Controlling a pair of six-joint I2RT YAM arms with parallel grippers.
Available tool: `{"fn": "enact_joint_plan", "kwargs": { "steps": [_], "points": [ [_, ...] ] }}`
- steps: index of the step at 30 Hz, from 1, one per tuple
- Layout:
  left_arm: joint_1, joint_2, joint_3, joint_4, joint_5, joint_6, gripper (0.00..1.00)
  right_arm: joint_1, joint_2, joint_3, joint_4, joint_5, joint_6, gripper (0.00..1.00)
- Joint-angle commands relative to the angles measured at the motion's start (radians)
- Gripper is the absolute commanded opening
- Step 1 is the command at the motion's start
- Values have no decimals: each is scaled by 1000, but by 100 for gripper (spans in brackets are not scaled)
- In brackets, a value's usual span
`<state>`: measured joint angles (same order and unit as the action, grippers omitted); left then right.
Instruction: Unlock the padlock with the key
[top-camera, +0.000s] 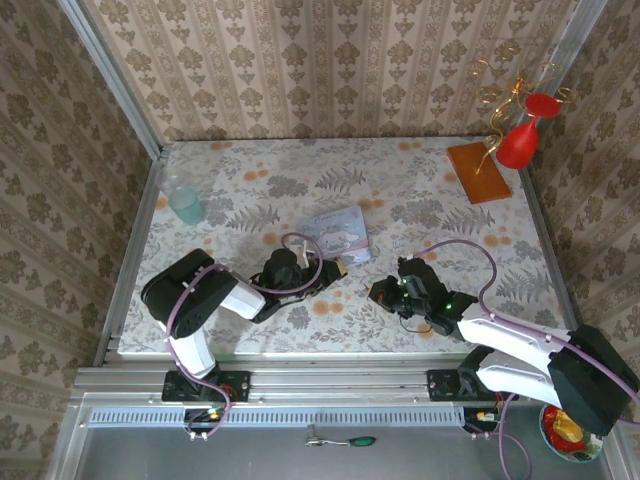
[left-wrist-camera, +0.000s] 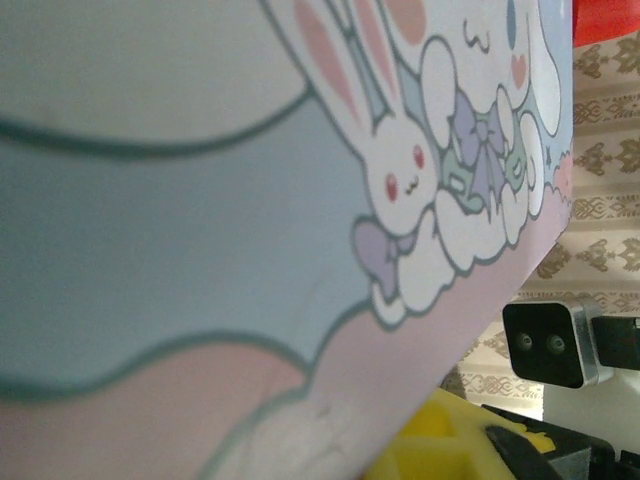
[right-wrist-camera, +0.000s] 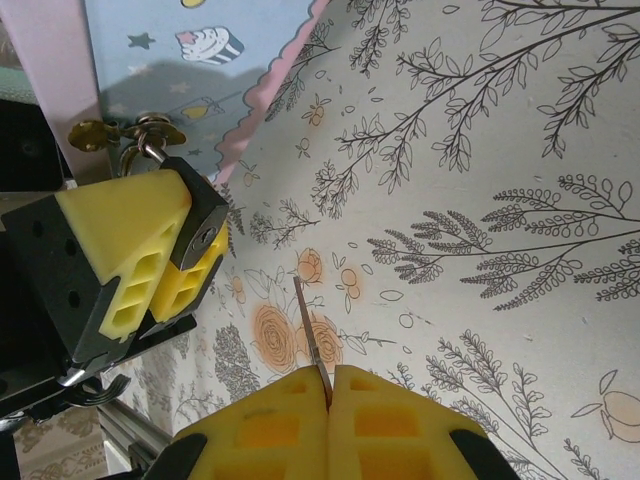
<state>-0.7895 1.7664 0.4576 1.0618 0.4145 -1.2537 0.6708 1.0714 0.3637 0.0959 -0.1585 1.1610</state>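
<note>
The small dark padlock (right-wrist-camera: 205, 225) with its silvery shackle (right-wrist-camera: 150, 150) is clamped between the yellow pads of my left gripper (right-wrist-camera: 185, 250), keyhole face turned toward the right wrist camera. Spare brass keys (right-wrist-camera: 95, 132) hang from the shackle, against the pale blue tin (right-wrist-camera: 190, 70). My right gripper (right-wrist-camera: 330, 385) is shut on the key (right-wrist-camera: 310, 330); its thin blade points up, a short way right of and below the padlock without touching it. From above, the left gripper (top-camera: 338, 268) and right gripper (top-camera: 378, 292) face each other beside the tin (top-camera: 338, 232). The tin's bunny lid (left-wrist-camera: 300, 200) looms over a yellow pad (left-wrist-camera: 440, 445).
A pale green bottle (top-camera: 184, 203) stands at the far left. An orange block (top-camera: 478, 171) and a red glass ornament (top-camera: 520, 140) sit at the back right. The floral table (top-camera: 420, 200) ends in a metal rail near the arm bases.
</note>
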Motion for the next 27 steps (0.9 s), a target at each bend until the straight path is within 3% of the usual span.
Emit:
{"fn": "enact_joint_plan", "kwargs": {
  "steps": [1,14,27],
  "points": [
    [3,12,-12,47,50,-74,0,8,3,11,25,2,19,0],
    [1,-106,-18,-61,25,-103,0,21,49,-10,193,-66,2,0],
    [-8,-87,-25,-2,7,-167,0,5,159,15,328,-140,-11,0]
  ]
}}
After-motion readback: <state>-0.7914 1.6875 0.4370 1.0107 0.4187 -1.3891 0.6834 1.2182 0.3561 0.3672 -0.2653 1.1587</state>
